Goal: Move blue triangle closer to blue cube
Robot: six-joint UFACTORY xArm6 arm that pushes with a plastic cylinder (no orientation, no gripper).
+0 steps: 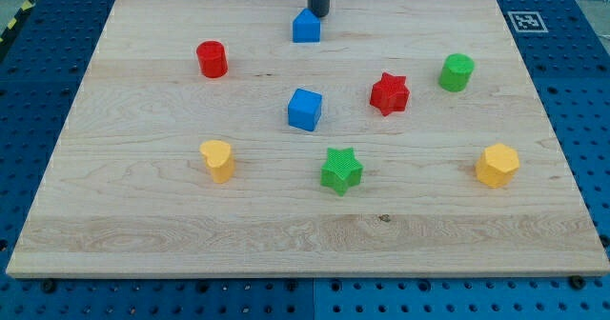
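Blue triangle [306, 26] near bench [143, 215] top edge, at twelve o'clock from blue cube [305, 110], well apart; my tip [318, 14] just beside it at one o'clock. No pincer fitted, only the rod. Best pushed straight toward six o'clock, contact centred behind block to avoid slewing; eased off before touching cube.

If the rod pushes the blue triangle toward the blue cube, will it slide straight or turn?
The blue triangle sits flat, so it probably slides rather than rolls. My tip is at its upper right, off centre, so it may turn. It looks small, probably light.
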